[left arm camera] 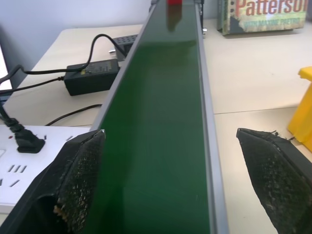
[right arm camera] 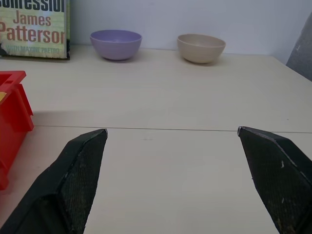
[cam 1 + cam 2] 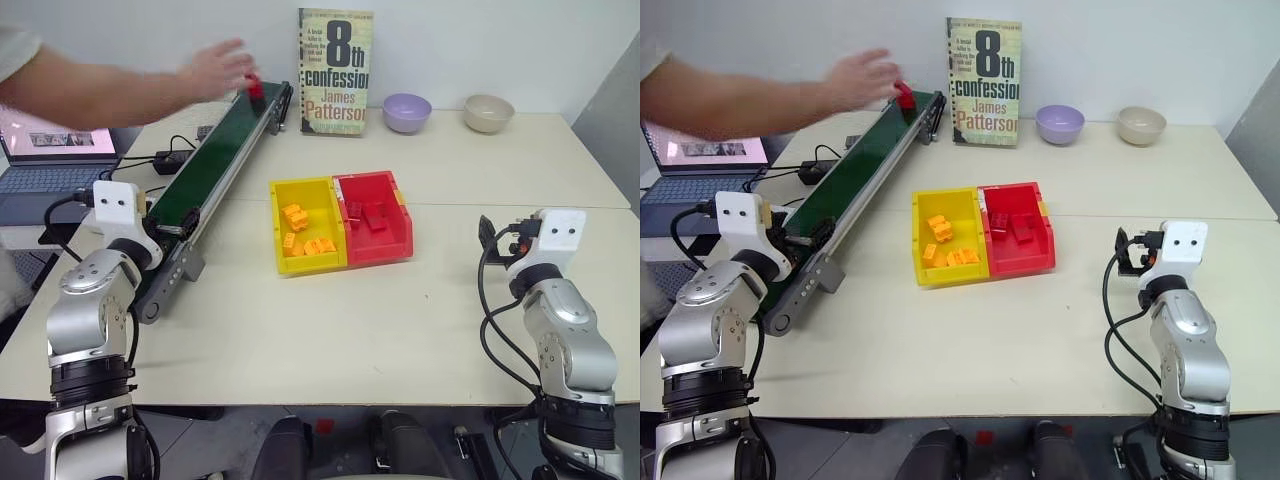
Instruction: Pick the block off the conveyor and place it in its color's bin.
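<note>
Left gripper point(image 1: 170, 180) gaped wide and empty astride the conveyor point(image 1: 161, 122). Block point(image 3: 256, 88) sat dead ahead at the belt's far end, by a person's hand point(image 3: 215, 68). Right gripper point(image 2: 173, 170), wide and empty too, stood farther off, beyond the bin point(image 3: 377, 225).

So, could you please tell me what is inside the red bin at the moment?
The red bin holds a few dark red bricks lying loose on its floor. Its near wall hides the front strip of the floor, so anything there cannot be seen.

The upright book point(image 3: 335, 71) reads "8th confession" — "James Patterson".
</note>
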